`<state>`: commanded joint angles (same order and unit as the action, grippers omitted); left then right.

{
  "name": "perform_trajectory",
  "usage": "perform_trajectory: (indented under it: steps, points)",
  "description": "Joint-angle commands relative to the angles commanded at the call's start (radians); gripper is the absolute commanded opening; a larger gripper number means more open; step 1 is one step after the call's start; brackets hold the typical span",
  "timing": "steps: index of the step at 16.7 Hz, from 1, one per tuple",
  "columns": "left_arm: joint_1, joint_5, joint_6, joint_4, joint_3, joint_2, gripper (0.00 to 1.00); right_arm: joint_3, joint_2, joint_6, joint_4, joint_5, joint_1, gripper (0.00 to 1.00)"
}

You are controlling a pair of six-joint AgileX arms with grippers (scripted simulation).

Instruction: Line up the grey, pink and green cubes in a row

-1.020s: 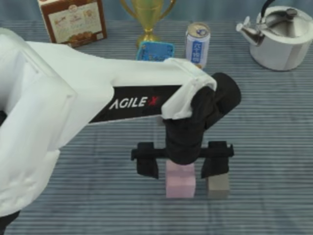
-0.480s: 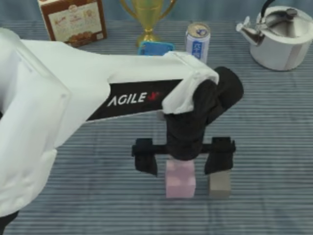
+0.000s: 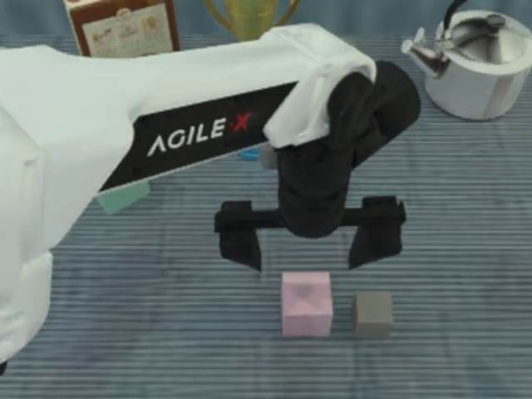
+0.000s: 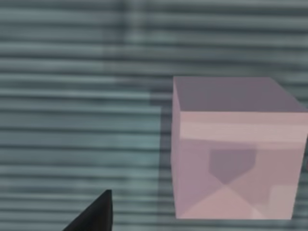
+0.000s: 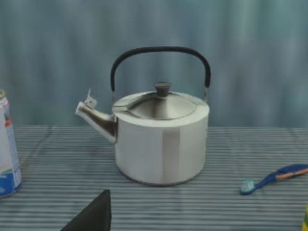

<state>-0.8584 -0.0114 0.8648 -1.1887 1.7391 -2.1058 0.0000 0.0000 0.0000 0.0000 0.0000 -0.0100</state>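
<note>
The pale pink cube (image 3: 307, 303) sits on the striped cloth with the small grey cube (image 3: 372, 312) just to its right, a narrow gap between them. My left gripper (image 3: 309, 248) hovers open above and just behind the pink cube, holding nothing. In the left wrist view the pink cube (image 4: 236, 149) takes up much of the right half beside one dark fingertip (image 4: 98, 214). A corner of the mint-green cube (image 3: 125, 198) peeks out from under the left arm at the left. My right gripper (image 5: 137, 226) is out of the top view; it looks open and faces the kettle.
A steel kettle (image 3: 478, 62) stands back right. A printed box (image 3: 120, 25) and a gold trophy (image 3: 249, 17) line the back edge. A sliver of the blue basket (image 3: 249, 154) shows under the arm. The right wrist view shows a can (image 5: 7, 149) and a toothbrush (image 5: 274, 178).
My left gripper has lifted up and back from around the pink cube, fingers still spread. The raised arm now hides the can and most of the basket, and the green cube's corner shows.
</note>
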Motion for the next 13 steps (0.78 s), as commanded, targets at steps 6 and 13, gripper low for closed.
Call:
perform_trajectory:
  steps: [6,13]
  points:
    - [0.022,0.000,-0.065,-0.005,0.020,-0.019,1.00,0.000,0.000,0.000,0.000,0.000,0.000,1.00]
    - [0.222,0.005,-0.532,-0.056,0.134,-0.105,1.00,0.000,0.000,0.000,0.000,0.000,0.000,1.00]
